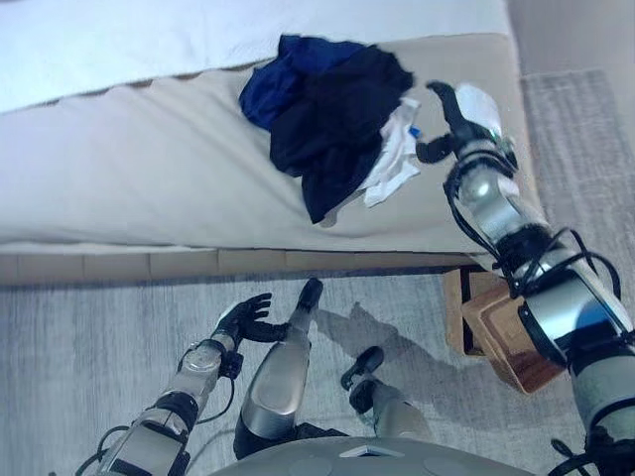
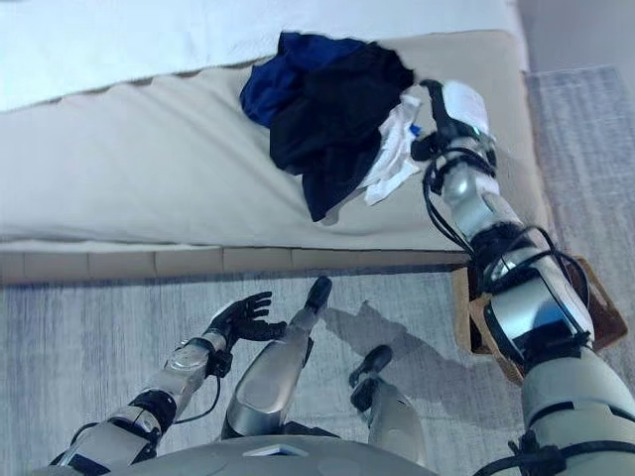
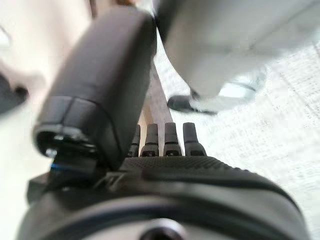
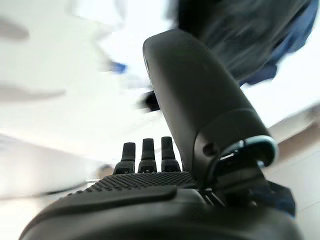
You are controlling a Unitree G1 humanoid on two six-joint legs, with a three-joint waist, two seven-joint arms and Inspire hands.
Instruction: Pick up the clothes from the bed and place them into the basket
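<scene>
1. A heap of clothes [image 1: 332, 124] is seen on the bed [image 1: 129, 169], towards its right end and close to the far side where the white bedding [image 1: 119, 40] begins
2. The heap is made up of a blue garment [image 1: 283, 74] at the far left, a black garment [image 1: 337, 129] spread over the middle and reaching towards the near edge of the bed, and a white garment [image 1: 397, 154] tucked at the right side, partly under the black one
3. The right hand [image 1: 458, 124] is held above the right end of the bed, just beside the white garment; its fingers are extended and spread and nothing is held in it
4. From the head views it cannot be told whether the right hand touches the cloth; in the right wrist view the clothes show blurred past the straight fingers [image 4: 145, 152]
5. The left hand [image 1: 246, 319] is held low over the grey carpet [image 1: 79, 337], in front of the near edge of the bed and well apart from the clothes; its fingers are relaxed and spread and nothing is held
6. A wooden basket [image 1: 501, 332] is seen on the floor by the near right corner of the bed, partly hidden behind the right arm
7. None of the clothes can be seen in the basket; all three garments lie on the bed
</scene>
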